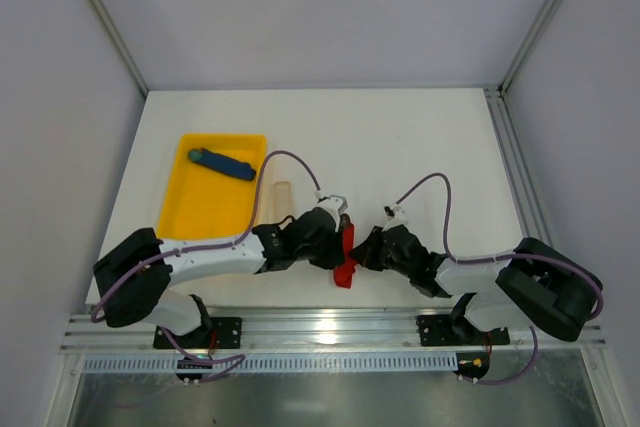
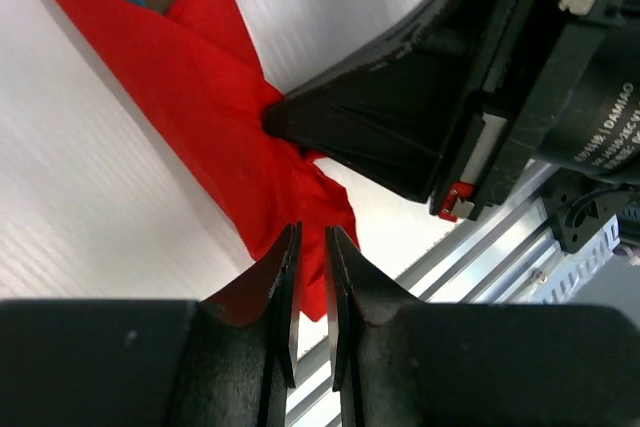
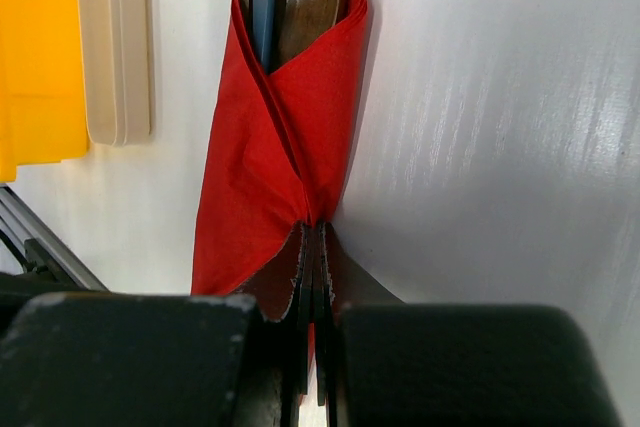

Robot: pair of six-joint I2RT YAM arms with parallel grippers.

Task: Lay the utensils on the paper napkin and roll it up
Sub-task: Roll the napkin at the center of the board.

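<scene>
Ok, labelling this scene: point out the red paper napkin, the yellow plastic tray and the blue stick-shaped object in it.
Red paper napkin point(image 3: 250, 177): right wrist view, folded middle.
Yellow plastic tray point(image 1: 205, 209): top external view, bare floor.
Blue stick-shaped object point(image 1: 225, 164): top external view, mid-shaft.

Both arms reach inward (facing each other), left claw point(image 2: 312, 235) and right claw point(image 3: 312, 232) clamped.

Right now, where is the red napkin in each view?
Top: napkin low, near centre.
Left wrist: napkin runs diagonally from top left to bottom centre.
Right wrist: napkin upright, centre.
Shared landmark: the right pincer pinching it.
</scene>
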